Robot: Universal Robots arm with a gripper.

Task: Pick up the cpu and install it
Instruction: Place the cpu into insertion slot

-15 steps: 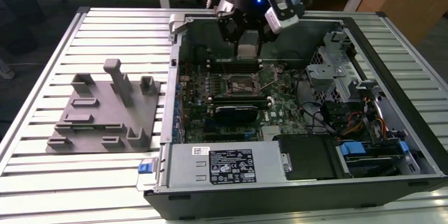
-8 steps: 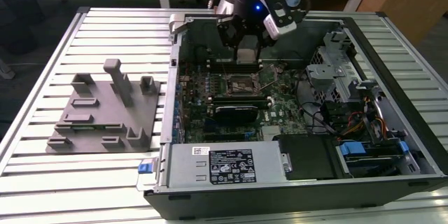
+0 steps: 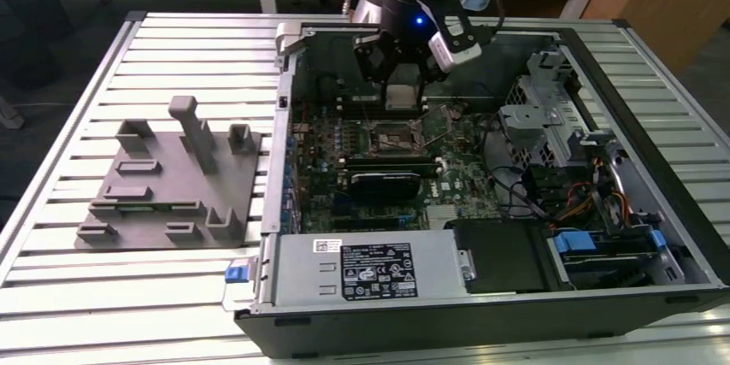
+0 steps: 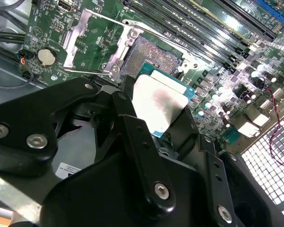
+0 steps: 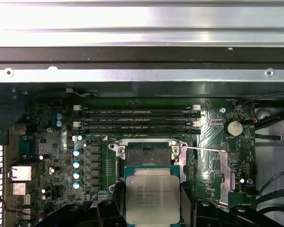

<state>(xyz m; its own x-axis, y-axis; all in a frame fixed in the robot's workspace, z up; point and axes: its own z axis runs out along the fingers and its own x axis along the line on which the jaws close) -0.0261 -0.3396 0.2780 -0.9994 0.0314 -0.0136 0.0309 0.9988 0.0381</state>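
Cpu (image 5: pixel 150 198) sits clamped in the gripper (image 3: pixel 402 83), upper middle of the exterior view, above the open socket (image 5: pixel 149 153), not yet installed.

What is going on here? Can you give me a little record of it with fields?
holder: gripper, shut on the cpu
cpu: off the fixture, held over the motherboard
socket: bare, its frame swung open
place: inside the open case
installed: not yet
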